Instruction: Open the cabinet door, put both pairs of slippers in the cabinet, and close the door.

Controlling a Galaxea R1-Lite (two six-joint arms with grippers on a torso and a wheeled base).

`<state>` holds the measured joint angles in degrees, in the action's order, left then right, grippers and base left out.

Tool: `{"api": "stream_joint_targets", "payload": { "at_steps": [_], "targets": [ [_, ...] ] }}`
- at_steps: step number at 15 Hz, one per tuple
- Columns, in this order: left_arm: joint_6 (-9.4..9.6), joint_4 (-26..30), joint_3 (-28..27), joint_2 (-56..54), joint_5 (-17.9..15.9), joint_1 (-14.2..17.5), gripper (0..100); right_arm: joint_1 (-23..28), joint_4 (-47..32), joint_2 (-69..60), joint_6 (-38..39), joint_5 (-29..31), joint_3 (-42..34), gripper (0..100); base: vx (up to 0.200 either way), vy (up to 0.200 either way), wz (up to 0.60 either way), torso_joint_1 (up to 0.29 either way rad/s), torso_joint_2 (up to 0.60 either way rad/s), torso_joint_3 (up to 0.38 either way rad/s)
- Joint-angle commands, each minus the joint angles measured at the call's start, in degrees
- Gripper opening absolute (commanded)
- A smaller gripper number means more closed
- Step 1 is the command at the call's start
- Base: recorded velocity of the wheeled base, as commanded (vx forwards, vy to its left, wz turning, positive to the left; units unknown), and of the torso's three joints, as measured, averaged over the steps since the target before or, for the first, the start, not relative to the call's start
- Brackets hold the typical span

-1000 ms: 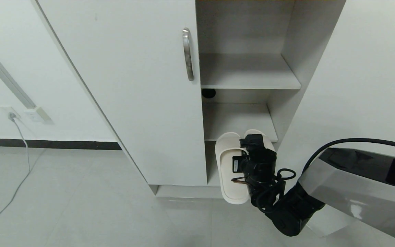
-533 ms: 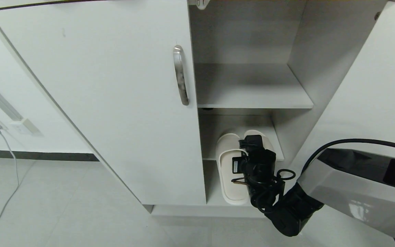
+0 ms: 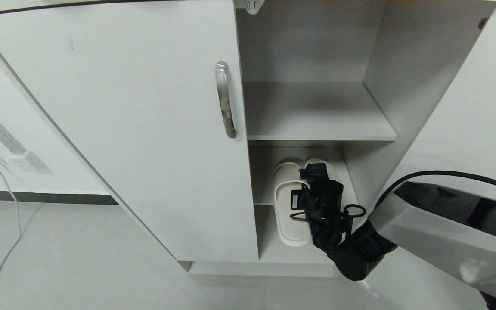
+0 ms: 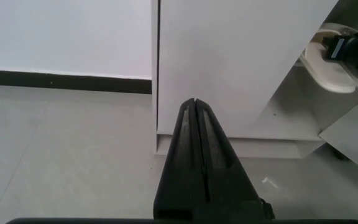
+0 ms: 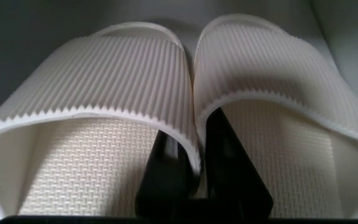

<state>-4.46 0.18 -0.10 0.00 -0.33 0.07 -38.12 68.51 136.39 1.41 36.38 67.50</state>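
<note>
**Slippers at the shelf edge**

Our right fingers [image 5: 229, 168] are clamped on the slippers [image 3: 289, 202], one finger inside each, pinching the two inner walls together. The pair sits toes-in over the middle shelf [image 3: 261, 172], heels past its front edge. They look light and soft, likely to flex, so this central pinch suits them. Our left fingers [image 4: 185, 143] are pressed together, empty.

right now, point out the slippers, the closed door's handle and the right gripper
slippers [image 3: 290, 217], head view, insole of the left one
door handle [image 3: 225, 100], head view, middle of the metal bar
right gripper [image 3: 312, 174], head view, fingertips between the two slippers
</note>
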Motion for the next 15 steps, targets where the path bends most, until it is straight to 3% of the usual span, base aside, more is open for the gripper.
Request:
{"api": "stream_joint_targets", "payload": {
  "at_steps": [1, 8, 15],
  "targets": [
    [-0.02, -0.01, 0.01, 0.0, -0.02, 0.01, 0, 1.38, -0.57, 2.13, -1.15, 0.01, 4.57, 0, 0.0, 0.0, 0.0, 0.0, 0.0, 0.0],
    [-0.02, -0.01, 0.01, 0.0, -0.02, 0.01, 0, 3.4, -11.21, 5.12, -2.29, -1.75, 21.18, 0, 0.0, 0.0, 0.0, 0.0, 0.0, 0.0],
    [-0.02, -0.01, 0.01, 0.09, -0.02, 0.01, 0, 5.07, -15.16, 8.28, -2.29, -3.15, 28.04, 0, 0.0, 0.0, 0.0, 0.0, 0.0, 0.0]
  ]
}}
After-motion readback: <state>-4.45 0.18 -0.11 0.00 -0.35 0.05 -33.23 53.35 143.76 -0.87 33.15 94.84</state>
